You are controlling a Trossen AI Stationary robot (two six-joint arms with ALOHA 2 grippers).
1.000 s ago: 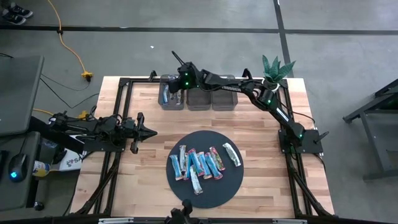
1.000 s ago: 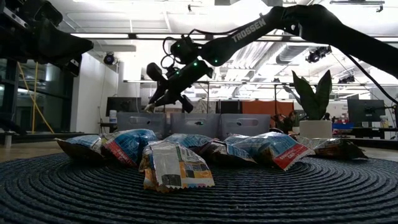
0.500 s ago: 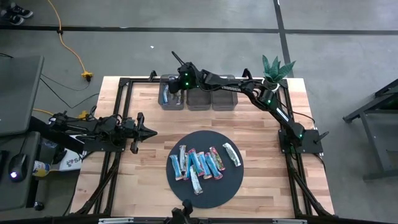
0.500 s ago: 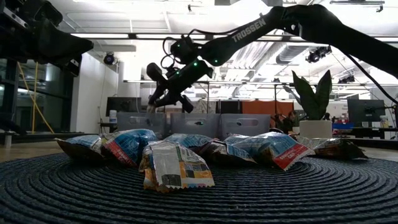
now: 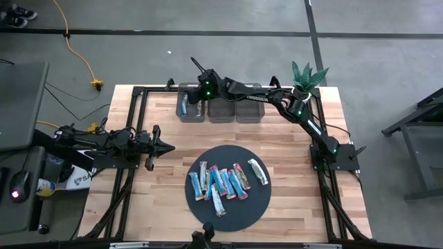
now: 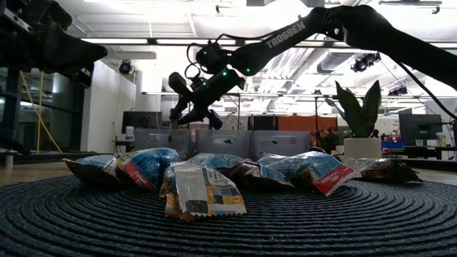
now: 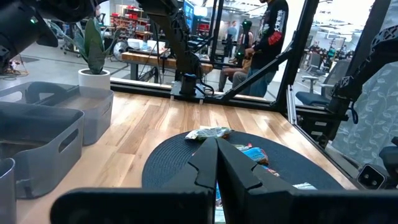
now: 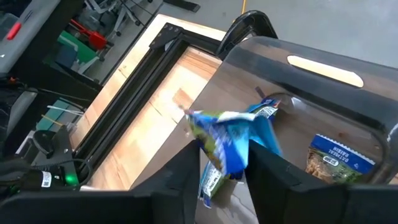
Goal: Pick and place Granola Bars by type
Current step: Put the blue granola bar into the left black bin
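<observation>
So the right gripper (image 8: pixel 222 163) was parked over the leftmost of the three grey bins (image 5: pixel 191 113) along the top edge of the table, upper middle of the overhead shot. In its own wrist camera a light blue bar (image 8: pixel 229 144) sat right between the two dark fingers, which looked parted a bit, maybe half wide, and I honestly couldn't say if they were pinching the wrapper or if it was already slipping out. The bar's long axis ran roughly along the fingers, pointing down into the bin, with the crumpled end flaring above the tips. Another blue bar (image 8: pixel 339 159) lay flat on the bin floor just off to the side.

The thing the next move hinged on, as I read it: the bar was straight below the gripper and inside the bin walls, so a drop should land it with its match, nothing sideways needed.

After that, the rest of the bars (image 5: pixel 223 181) were on the dark round mat (image 5: pixel 257 206) in the lower middle of the overhead frame, fanned out side by side, long axes mostly running top to bottom. That pile looked about midway between both arms. The left gripper (image 5: pixel 166 146) waited at the left edge of the table, fingers pressed together to a point, aimed toward the mat, so I'd guess it was slightly nearer to the pile.
</observation>
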